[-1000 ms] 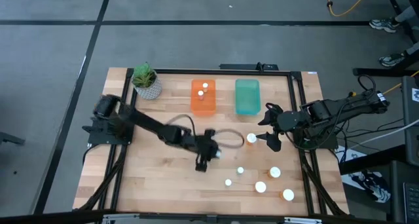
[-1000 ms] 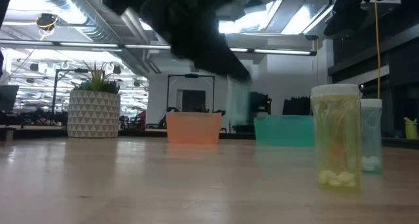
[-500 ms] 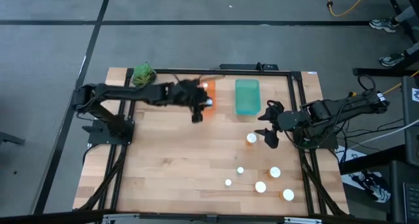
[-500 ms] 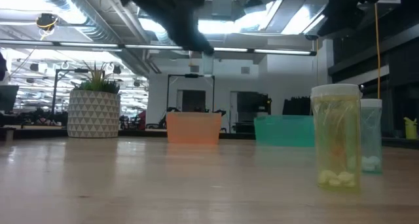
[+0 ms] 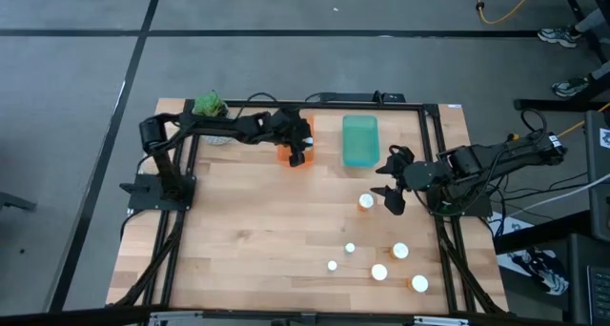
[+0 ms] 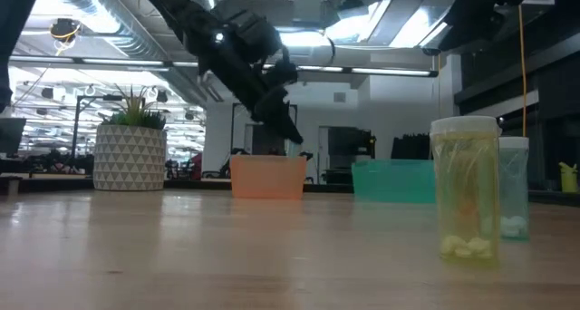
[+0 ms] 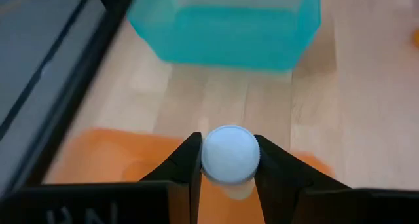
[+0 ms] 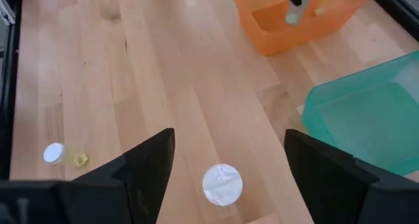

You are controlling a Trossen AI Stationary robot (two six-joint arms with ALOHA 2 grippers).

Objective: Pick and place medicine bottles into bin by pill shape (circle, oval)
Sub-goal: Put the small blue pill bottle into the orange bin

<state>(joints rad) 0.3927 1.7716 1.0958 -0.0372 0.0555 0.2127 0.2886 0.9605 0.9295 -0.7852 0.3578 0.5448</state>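
My left gripper (image 5: 296, 155) is shut on a small white-capped bottle (image 7: 229, 153) above the orange bin (image 5: 289, 152) at the far edge; it also shows in the low view (image 6: 292, 131). My right gripper (image 5: 391, 198) is open and empty, just right of a white-capped bottle (image 5: 366, 202) that stands on its base on the table and shows ahead of its fingers (image 8: 222, 183). Several more bottles (image 5: 379, 272) stand at the near right, two of them close in the low view (image 6: 465, 201). The teal bin (image 5: 360, 140) stands right of the orange one. My left gripper pinches the bottle between its two fingers, one on each side just under the white cap (image 7: 204, 160). The fingers come from above, pointing down. The bottle is upright, cap up, lifted clear above the orange bin's opening (image 7: 118, 155).
A potted plant (image 5: 211, 109) stands at the far left corner. A black frame (image 5: 434, 164) runs along the table's edges. Bare wood (image 5: 248, 240) lies in the middle and near left. A small bottle (image 8: 54, 152) stands farther off in the right wrist view.
My left gripper has carried the bottle up from the middle of the table toward the far edge, to above the orange bin, then gone down toward the bin. The bottle is lifted clear. My right gripper has kept still.
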